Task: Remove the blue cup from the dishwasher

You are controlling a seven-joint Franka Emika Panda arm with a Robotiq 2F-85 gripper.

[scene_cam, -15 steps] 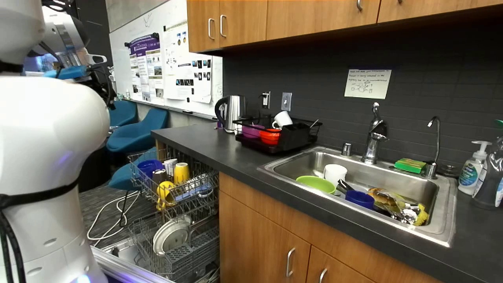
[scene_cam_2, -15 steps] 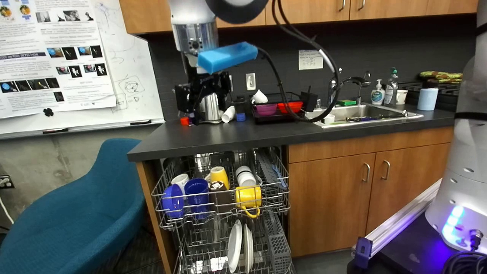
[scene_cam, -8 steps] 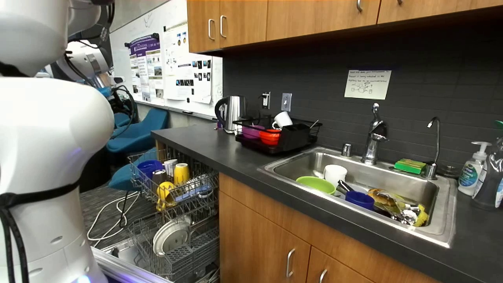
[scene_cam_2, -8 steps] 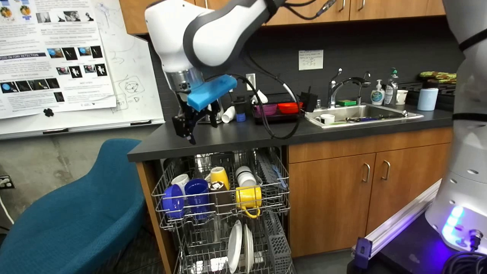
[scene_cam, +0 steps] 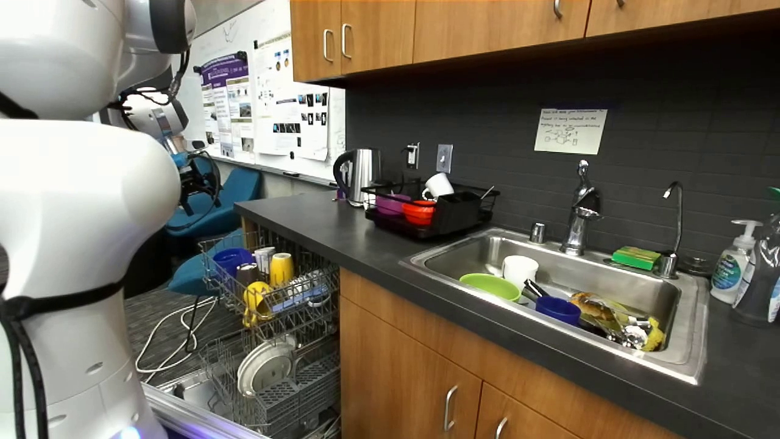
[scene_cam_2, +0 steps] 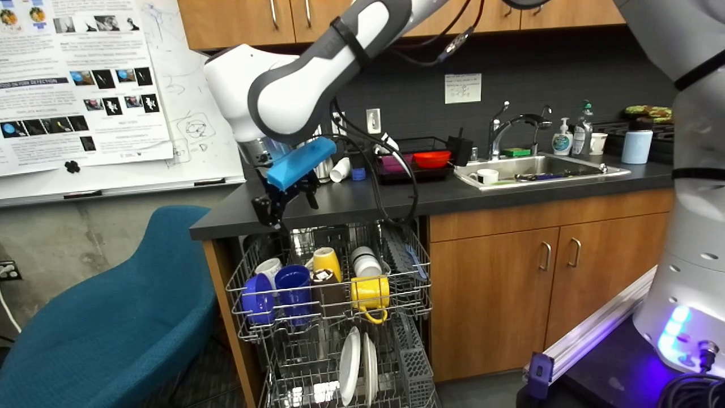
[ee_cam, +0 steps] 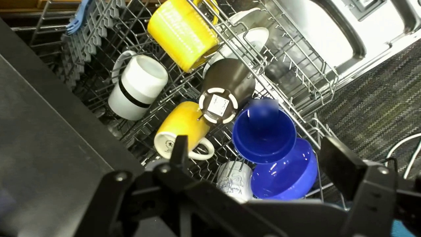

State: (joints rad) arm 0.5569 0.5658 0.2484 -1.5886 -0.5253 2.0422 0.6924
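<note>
The dark-blue cup (scene_cam_2: 293, 292) stands mouth up in the upper rack (scene_cam_2: 399, 255) of the pulled-out dishwasher, between a lighter blue bowl (scene_cam_2: 257, 300) and a brown cup (scene_cam_2: 331, 297). In the wrist view I look into the blue cup (ee_cam: 263, 141); it overlaps the blue bowl (ee_cam: 286, 172) and sits close to the brown cup (ee_cam: 227, 85). My gripper (scene_cam_2: 295, 215) is open and empty, above the rack and by the counter's front edge. In the wrist view the gripper (ee_cam: 255, 144) has its fingers wide apart, one on each side of the blue cup, not touching it.
The counter (scene_cam_2: 340, 207) overhangs the rack and fills the left of the wrist view (ee_cam: 42, 138). Yellow mugs (ee_cam: 184, 36) and white mugs (ee_cam: 138, 87) stand in the rack. Plates (scene_cam_2: 349, 365) stand in the lower rack. A teal chair (scene_cam_2: 130, 294) stands beside the dishwasher.
The arm has swung out and down: my gripper has come from in front of the kettle to lower, just above the upper rack. The dishes have not moved.
</note>
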